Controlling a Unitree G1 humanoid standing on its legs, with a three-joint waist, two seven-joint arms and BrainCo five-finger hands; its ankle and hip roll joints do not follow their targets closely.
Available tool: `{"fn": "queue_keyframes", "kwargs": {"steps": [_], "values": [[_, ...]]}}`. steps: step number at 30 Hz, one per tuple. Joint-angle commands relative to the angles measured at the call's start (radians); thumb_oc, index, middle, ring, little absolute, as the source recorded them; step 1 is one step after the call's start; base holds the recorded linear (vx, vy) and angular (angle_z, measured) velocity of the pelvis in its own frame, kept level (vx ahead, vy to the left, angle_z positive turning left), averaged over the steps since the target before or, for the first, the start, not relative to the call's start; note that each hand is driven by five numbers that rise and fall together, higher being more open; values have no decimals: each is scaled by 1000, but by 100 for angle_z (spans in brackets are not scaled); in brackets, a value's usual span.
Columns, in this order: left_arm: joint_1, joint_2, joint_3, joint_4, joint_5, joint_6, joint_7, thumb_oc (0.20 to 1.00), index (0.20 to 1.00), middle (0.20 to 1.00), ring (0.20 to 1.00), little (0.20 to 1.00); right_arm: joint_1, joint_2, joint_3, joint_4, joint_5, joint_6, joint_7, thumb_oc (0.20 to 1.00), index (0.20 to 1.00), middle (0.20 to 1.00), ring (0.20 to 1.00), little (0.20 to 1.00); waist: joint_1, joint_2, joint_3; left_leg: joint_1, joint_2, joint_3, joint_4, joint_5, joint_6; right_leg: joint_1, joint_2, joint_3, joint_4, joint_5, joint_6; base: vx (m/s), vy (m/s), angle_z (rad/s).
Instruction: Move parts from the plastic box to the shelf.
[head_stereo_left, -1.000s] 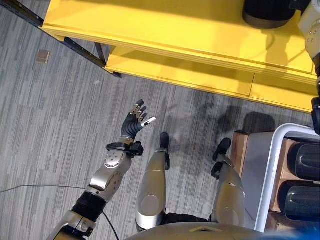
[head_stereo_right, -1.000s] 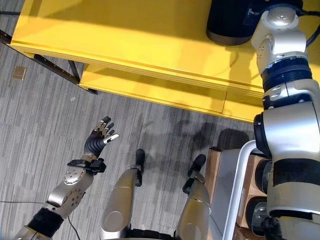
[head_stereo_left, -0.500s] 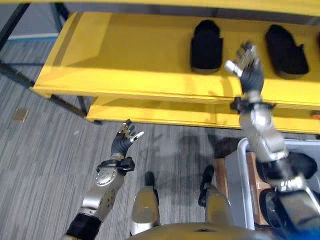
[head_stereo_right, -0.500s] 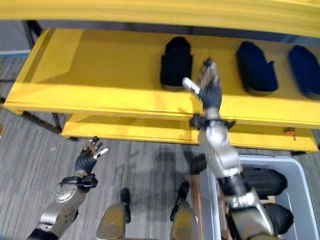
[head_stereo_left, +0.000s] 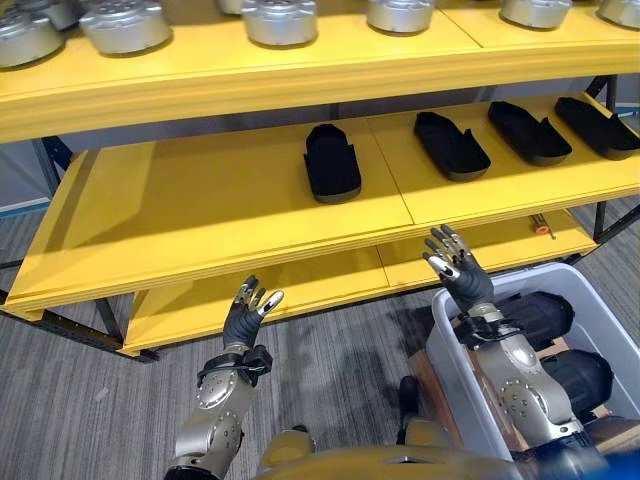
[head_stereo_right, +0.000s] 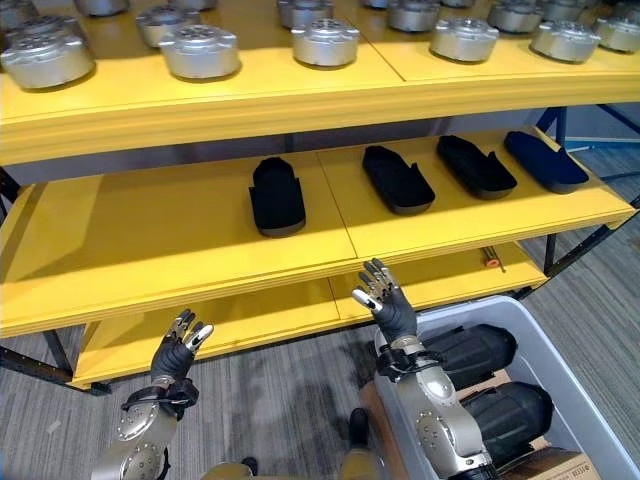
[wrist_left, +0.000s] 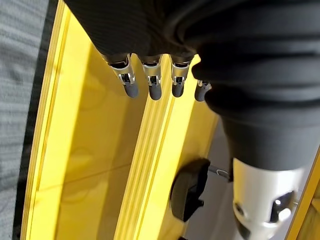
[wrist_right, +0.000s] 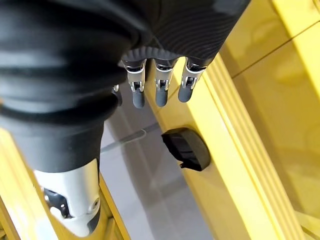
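Black moulded parts (head_stereo_left: 545, 318) lie in the grey plastic box (head_stereo_left: 610, 338); each robot hand, left (head_stereo_left: 247, 312) and right (head_stereo_left: 458, 274), spread empty.

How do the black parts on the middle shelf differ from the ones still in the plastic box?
The black parts on the middle shelf lie flat in a spaced row; the black parts in the plastic box sit packed close together. The shelf ones look flatter, the box ones bulkier. Both sets are black and untouched: left hand and right hand are open, empty.

We count four black parts (head_stereo_right: 276, 195) on the middle yellow shelf (head_stereo_right: 150, 250), two more in the plastic box (head_stereo_right: 590, 395), and more than ten silver discs (head_stereo_right: 199, 50) up top.
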Motion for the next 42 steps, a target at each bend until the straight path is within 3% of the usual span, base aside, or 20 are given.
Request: {"fn": "queue_keyframes", "kwargs": {"steps": [1,2,5,6,7,8,11,13,14,15,17,24,26,31,34,35,36,38,39,42], "values": [[-13,71,9,-70,63,-38,-26,1000,1000,1000,1000,1000,-53,8,-53,-63,12,-49,12,1000,1000,1000,1000,1000,7,15,38,-13,-1,90,-60,110,-19,127,-56,-44,66,-16,44,-14,442,52],[-25,105,6,-75,88,-37,-32,1000,1000,1000,1000,1000,-41,23,-66,-59,10,-48,18,1000,1000,1000,1000,1000,-5,6,44,-25,-31,128,-51,96,4,106,-83,-8,53,44,57,-19,348,34],[-44,132,9,-68,114,-36,-33,1000,1000,1000,1000,1000,-37,37,-80,-57,9,-46,20,1000,1000,1000,1000,1000,-12,0,48,-38,-46,157,-56,95,19,73,-95,22,41,98,67,-56,239,-17],[-55,142,13,-64,126,-38,-30,1000,1000,1000,1000,1000,-40,47,-73,-48,17,-47,18,1000,1000,1000,1000,1000,-20,-2,53,-40,-47,178,-60,96,24,55,-99,25,36,132,71,-137,275,-55],[-57,154,36,-63,138,-42,-23,1000,1000,1000,1000,1000,-59,50,-51,-38,20,-42,27,1000,1000,1000,1000,1000,-12,8,72,-33,-18,234,-75,102,31,10,-70,-26,52,129,69,-121,200,-73],[-58,155,36,-62,138,-42,-23,1000,1000,1000,1000,1000,-59,50,-51,-38,20,-42,27,1000,1000,1000,1000,1000,-12,5,69,-37,-21,235,-78,106,31,5,-72,-25,52,131,69,-137,266,-168],[-18,130,70,-71,123,-39,-33,1000,1000,1000,1000,1000,-45,44,-25,-29,16,-22,52,1000,1000,1000,1000,1000,24,35,66,8,33,341,-167,153,44,79,-55,-223,133,7,39,-81,186,-200],[16,114,87,-70,104,-33,-35,1000,1000,1000,1000,1000,-56,58,-9,-16,9,-12,52,1000,1000,1000,1000,1000,54,30,51,19,48,396,-200,173,43,126,-63,-269,148,-13,36,-76,-54,-175],[50,101,109,-75,92,-27,-39,1000,1000,1000,1000,1000,-60,65,-6,-16,7,-9,49,1000,1000,1000,1000,1000,74,23,39,39,58,425,-214,159,30,167,-75,-304,105,-5,60,-62,-135,-163],[64,95,115,-79,93,-24,-44,1000,1000,1000,1000,1000,-59,64,-4,-16,1,-5,50,1000,1000,1000,1000,1000,78,20,37,41,61,439,-214,161,27,172,-81,-311,82,13,68,7,-234,-208],[84,72,134,-67,93,-21,-49,1000,1000,1000,1000,1000,-37,56,-15,-25,-1,-1,53,1000,1000,1000,1000,1000,69,11,25,45,96,486,-199,168,2,183,-32,-288,-11,-7,59,28,-297,-125],[98,31,135,-57,104,-18,-63,1000,1000,1000,1000,1000,48,35,-101,-60,-2,-4,54,1000,1000,1000,1000,1000,5,51,14,95,186,543,-236,232,-62,193,60,-243,-53,-64,17,70,-222,-34],[99,17,124,-48,106,-19,-77,1000,1000,1000,1000,1000,122,25,-174,-65,0,-12,55,1000,1000,1000,1000,1000,-33,81,27,88,222,541,-206,256,-86,182,94,-223,-23,-111,-17,79,-281,-17],[97,-1,122,-39,116,-17,-91,1000,1000,1000,1000,1000,211,30,-268,-63,-10,-19,55,1000,1000,1000,1000,1000,-67,100,43,67,264,528,-140,319,-120,185,131,-216,0,-155,-58,84,-215,6],[88,-9,125,-41,111,-23,-90,1000,1000,1000,1000,1000,215,15,-288,-55,-15,-26,51,1000,1000,1000,1000,1000,-64,86,80,-16,288,468,80,351,-123,192,155,-195,19,-191,-102,58,-251,5],[78,-12,121,-40,105,-29,-87,1000,1000,1000,1000,1000,207,5,-283,-53,-20,-27,60,1000,1000,1000,1000,1000,-41,62,113,-109,236,392,190,341,-105,204,163,-179,17,-207,-115,-10,-162,-17],[74,-11,121,-39,102,-30,-85,1000,1000,1000,1000,1000,204,7,-280,-51,-21,-27,59,1000,1000,1000,1000,1000,-36,53,114,-149,219,387,158,343,-79,193,156,-184,16,-193,-113,44,-64,-37],[78,-9,121,-47,92,-32,-75,1000,1000,1000,1000,1000,195,-1,-274,-47,-25,-29,57,1000,1000,1000,1000,1000,-22,46,114,-171,218,339,27,341,-69,198,150,-162,13,-198,-94,199,159,-49],[74,-8,117,-46,88,-35,-62,1000,1000,1000,1000,1000,186,-10,-266,-31,-28,-37,52,1000,1000,1000,1000,1000,-8,54,114,-193,262,300,-168,436,-96,214,141,-152,19,-214,-74,325,256,-46],[72,-12,122,-41,92,-45,-51,1000,1000,1000,1000,1000,180,-26,-269,-14,-42,-38,52,1000,1000,1000,1000,1000,22,70,103,-214,287,202,-290,497,-143,259,114,-110,30,-240,-44,442,333,-38]]}}
